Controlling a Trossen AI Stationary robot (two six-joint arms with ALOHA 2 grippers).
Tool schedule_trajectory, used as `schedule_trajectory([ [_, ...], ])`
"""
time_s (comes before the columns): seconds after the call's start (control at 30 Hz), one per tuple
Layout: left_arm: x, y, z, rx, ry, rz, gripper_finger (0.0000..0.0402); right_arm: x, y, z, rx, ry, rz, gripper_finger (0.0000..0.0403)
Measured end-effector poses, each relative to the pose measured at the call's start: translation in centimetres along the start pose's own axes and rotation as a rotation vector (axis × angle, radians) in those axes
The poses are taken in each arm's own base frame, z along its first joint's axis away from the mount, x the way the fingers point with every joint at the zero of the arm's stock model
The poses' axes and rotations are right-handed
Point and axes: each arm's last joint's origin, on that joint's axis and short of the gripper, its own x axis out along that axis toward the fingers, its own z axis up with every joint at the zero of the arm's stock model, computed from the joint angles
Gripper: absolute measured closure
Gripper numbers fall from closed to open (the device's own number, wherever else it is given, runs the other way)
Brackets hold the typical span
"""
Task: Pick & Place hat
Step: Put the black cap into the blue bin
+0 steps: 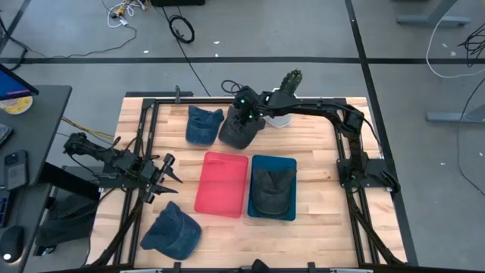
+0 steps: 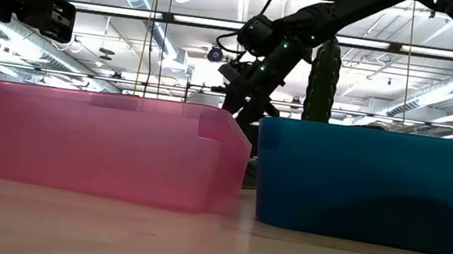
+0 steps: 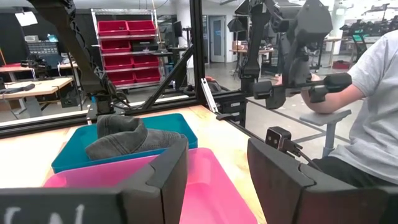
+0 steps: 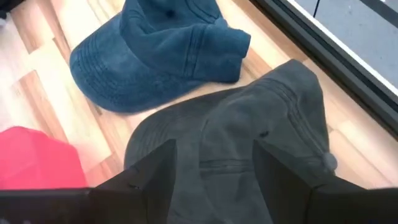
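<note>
A: A wooden desk point(image 1: 318, 189) in a workshop, with a red bin point(image 1: 222, 184) and a blue bin point(image 1: 273, 187) side by side in the middle. Which arm is working?

B: The right gripper point(image 1: 244, 121). It hangs over the grey hat point(image 4: 249, 143) at the far edge, jaws about half open, both fingers above the crown and not yet closed on it.

A: What else lies near?

B: A blue hat point(image 4: 158, 53) just beside the grey one, their edges touching or nearly so. A dark hat point(image 1: 271, 189) already sits in the blue bin, and another blue hat point(image 1: 171, 230) lies near the front.

A: And the left gripper point(image 1: 163, 176)?

B: It waits at the left side, jaws partly open, holding nothing.

A: How will the grey hat handle?

B: Light, soft and floppy, I'd judge. The cloth will fold under the jaws, so pinch a ridge of the crown, clear of the blue hat, or both may lift.
</note>
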Motion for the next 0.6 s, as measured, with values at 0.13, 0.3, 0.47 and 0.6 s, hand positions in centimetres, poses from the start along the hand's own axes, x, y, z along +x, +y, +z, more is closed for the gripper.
schedule_trajectory([
  [0.13, 0.0, 0.0, 0.0, 0.0, 0.0, 0.0, 0.0232, 0.2, 0.1, -0.1, -0.032, -0.007, 0.003, 0.0189],
  [0.3, 0.0, 0.0, 0.0, 0.0, 0.0, 0.0, 0.0232, 1.2, -0.1, -1.3, -0.07, -0.009, 0.004, 0.0189],
  [0.47, 0.0, 0.0, 0.0, 0.0, 0.0, 0.0, 0.0232, 2.2, -0.5, -2.2, -0.054, -0.029, 0.039, 0.0189],
  [0.6, 0.0, 0.0, 0.0, 0.0, 0.0, 0.0, 0.0232, 2.1, -0.6, -2.2, -0.05, -0.024, 0.045, 0.0189],
])
